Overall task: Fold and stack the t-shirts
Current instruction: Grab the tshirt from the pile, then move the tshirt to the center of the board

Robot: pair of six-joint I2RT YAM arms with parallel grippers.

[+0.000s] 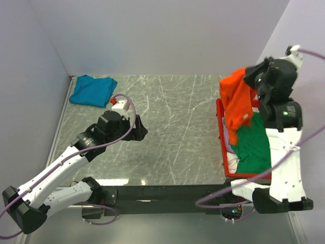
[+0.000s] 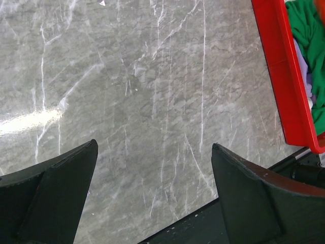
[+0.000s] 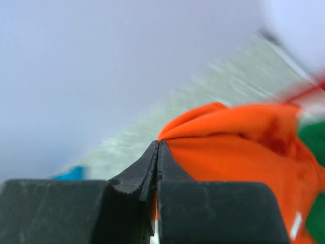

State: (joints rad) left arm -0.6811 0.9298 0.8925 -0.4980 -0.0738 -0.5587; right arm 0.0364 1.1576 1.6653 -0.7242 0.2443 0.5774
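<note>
Your right gripper [image 3: 157,146] pinches the bright orange cloth t-shirt [image 1: 236,101], seemingly hanging over the red plastic tray [image 1: 222,134], while your left gripper [image 2: 154,146] gapes wide above the grey marbled tabletop [image 2: 127,76].

I see open desk [image 1: 172,127] between my left tool [image 1: 141,128] and the red tray [image 1: 223,147] walling the right edge, with the teal shirt [image 1: 92,90] blocking only the far-left corner.
</note>
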